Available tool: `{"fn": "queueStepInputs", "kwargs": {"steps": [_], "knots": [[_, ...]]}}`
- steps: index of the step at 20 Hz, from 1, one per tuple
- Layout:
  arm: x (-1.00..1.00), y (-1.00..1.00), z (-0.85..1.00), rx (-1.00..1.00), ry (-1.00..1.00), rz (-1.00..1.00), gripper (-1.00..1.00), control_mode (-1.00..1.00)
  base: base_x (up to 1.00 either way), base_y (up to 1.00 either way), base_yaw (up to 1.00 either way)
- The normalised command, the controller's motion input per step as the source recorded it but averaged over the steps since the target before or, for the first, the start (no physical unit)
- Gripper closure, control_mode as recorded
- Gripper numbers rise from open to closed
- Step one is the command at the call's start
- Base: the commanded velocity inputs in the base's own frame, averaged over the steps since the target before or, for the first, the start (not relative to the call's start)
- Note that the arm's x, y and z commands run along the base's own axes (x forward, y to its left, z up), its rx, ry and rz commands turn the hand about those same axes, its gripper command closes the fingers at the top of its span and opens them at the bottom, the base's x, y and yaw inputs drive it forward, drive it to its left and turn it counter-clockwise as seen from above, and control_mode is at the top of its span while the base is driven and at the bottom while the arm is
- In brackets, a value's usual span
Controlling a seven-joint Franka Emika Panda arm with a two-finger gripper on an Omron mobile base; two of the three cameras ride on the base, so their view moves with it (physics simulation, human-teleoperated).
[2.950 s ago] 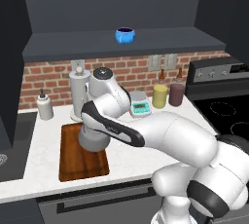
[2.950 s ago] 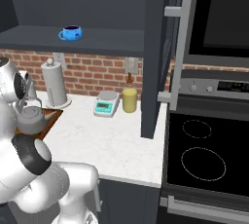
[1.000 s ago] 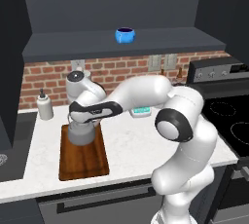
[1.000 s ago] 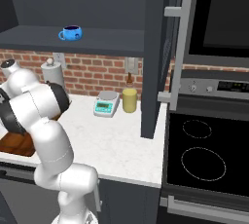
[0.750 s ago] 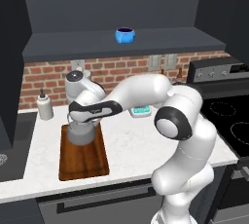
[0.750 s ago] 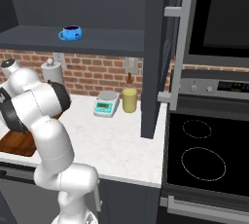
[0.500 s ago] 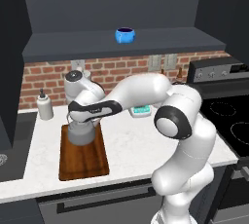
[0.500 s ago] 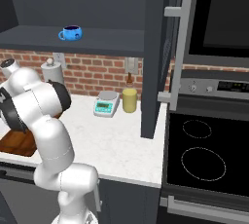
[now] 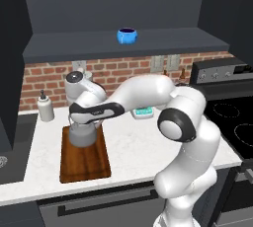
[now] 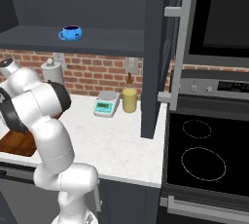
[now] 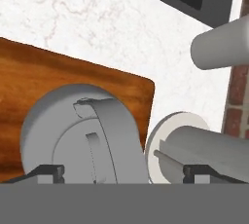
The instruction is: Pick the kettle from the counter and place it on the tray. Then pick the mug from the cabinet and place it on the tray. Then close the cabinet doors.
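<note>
The kettle (image 9: pixel 82 135) sat on the far end of the tray (image 9: pixel 84 158), at the left of the counter (image 9: pixel 138 144), and my gripper (image 11: pixel 124 170) hung just above it with its tips spread wide on either side, gripping nothing. I judged the kettle step done. Next I would need to lift clear and reach up to the mug (image 9: pixel 127 35) on the open cabinet (image 9: pixel 118 47) shelf.

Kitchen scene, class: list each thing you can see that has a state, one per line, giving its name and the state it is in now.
kettle: upright on the tray, not gripped
tray: flat on the counter, holding the kettle
mug: upright on the cabinet shelf
cabinet door: open
gripper: open, above the kettle
paper-towel roll: upright beside the tray
</note>
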Motion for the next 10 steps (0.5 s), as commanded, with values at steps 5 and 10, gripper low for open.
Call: {"fn": "queueStepInputs", "kwargs": {"steps": [5, 10], "knots": [[-0.08, 0.0, 0.2, 0.0, -0.16, 0.0, -1.0, -1.0, 0.0, 0.0, 0.0], [-0.33, 0.0, 0.31, 0.0, -0.2, 0.01, -1.0, -1.0, 0.0, 0.0, 0.0]]}}
